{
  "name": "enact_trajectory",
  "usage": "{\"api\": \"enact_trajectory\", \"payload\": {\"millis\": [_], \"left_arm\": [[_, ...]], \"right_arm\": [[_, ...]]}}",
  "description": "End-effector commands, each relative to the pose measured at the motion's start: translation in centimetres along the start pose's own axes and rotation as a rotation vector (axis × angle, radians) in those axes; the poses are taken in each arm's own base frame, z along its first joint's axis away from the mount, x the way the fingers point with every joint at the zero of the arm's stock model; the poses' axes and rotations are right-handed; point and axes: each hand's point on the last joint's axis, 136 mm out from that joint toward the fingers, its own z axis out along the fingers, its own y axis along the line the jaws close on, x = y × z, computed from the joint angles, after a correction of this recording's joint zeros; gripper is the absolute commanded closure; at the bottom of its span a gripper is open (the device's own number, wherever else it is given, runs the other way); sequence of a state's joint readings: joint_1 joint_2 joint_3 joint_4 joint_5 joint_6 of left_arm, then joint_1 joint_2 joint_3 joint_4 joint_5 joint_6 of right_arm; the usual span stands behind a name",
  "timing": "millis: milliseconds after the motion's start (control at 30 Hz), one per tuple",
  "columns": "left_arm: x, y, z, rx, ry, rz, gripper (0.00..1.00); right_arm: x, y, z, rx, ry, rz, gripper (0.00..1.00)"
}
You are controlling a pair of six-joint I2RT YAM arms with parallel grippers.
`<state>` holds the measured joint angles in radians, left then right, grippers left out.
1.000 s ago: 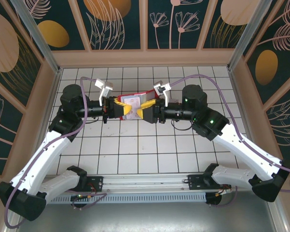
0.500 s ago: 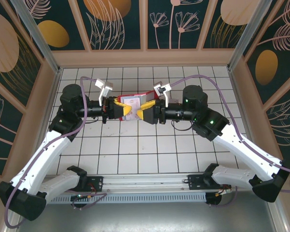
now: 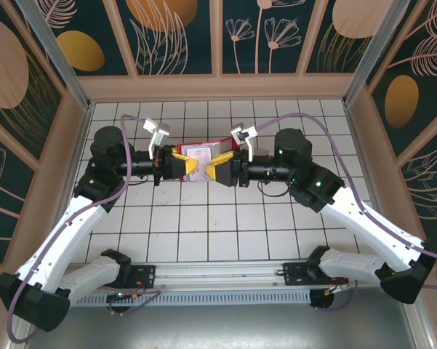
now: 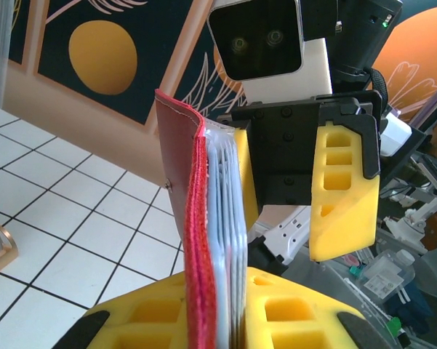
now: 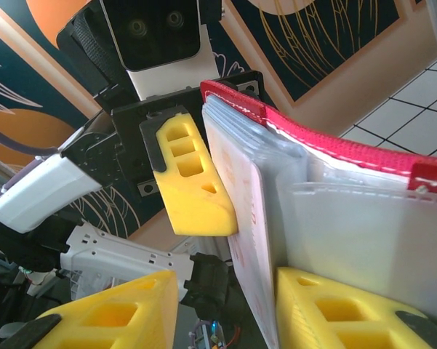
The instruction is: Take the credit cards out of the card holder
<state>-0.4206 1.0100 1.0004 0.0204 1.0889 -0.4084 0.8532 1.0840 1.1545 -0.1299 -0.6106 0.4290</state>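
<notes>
Pinching card holder (image 4: pixel 193 218) edge-on, left hand (image 4: pixel 229 309); right wrist sees clear pockets (image 5: pixel 363 233).

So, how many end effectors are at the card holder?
2. The left end effector clamps the card holder from the left; the right end effector straddles its sleeves from the right.

Arms tip to tip; left gripper (image 3: pixel 189 164) clamped; right gripper (image 3: pixel 215 164) parted.

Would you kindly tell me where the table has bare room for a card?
The white tiled table is bare in front, from the left claw and right claw to the metal base rail; a narrower strip runs along the wooden back wall. Crowded where the claws meet at the red folding wallet.
</notes>
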Motion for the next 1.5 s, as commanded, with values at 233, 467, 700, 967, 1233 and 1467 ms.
{"api": "enact_trajectory", "payload": {"millis": [233,467,700,967,1233,1467], "left_arm": [[-0.9,0.9,0.6,-0.016,-0.019,0.019,0.83],[-0.7,0.8,0.6,-0.014,-0.016,0.021,0.86],[-0.9,0.6,0.2,-0.045,-0.036,0.046,0.75],[-0.9,-0.5,-0.2,-0.024,-0.034,0.080,0.69],[-0.4,-2.0,-0.3,0.048,-0.008,0.115,0.86],[-0.6,-2.9,-0.4,0.086,-0.004,0.136,0.97]], "right_arm": [[1.1,3.4,1.4,-0.176,0.057,-0.029,0.66],[0.7,3.0,1.5,-0.152,0.035,-0.022,0.74],[0.9,2.6,0.7,-0.116,0.016,-0.031,0.89],[0.9,1.4,-0.6,-0.048,-0.002,-0.030,0.97],[0.9,1.1,-1.9,-0.031,-0.010,-0.034,0.97],[0.9,0.6,-2.2,-0.019,-0.009,-0.032,0.97]]}}
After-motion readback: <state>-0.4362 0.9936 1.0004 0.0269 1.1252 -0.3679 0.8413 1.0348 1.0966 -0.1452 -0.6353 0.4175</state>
